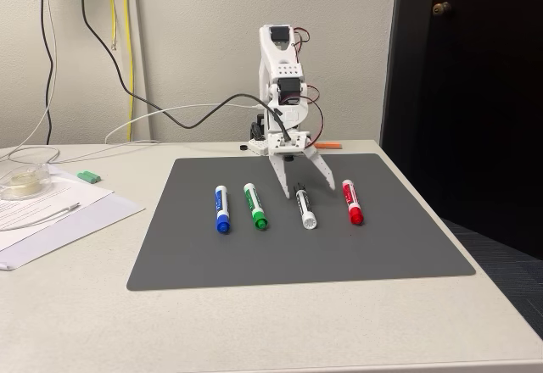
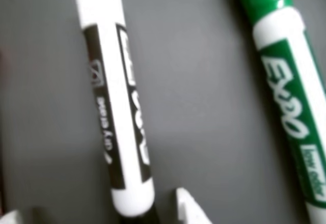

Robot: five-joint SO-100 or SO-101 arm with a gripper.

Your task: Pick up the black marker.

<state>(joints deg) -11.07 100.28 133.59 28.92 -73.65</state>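
Straddling the black marker, the tool is seen spread apart, its fingers either side of the cap end on the grey mat; closing is judged the next move. The green marker lies at nine o'clock, the red marker at three o'clock, both clear.

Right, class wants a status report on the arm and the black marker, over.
Gripper open, jaws straddling the far end of the black marker. Marker flat on the grey mat, not yet gripped. Green marker and red marker lie either side, apart from it.
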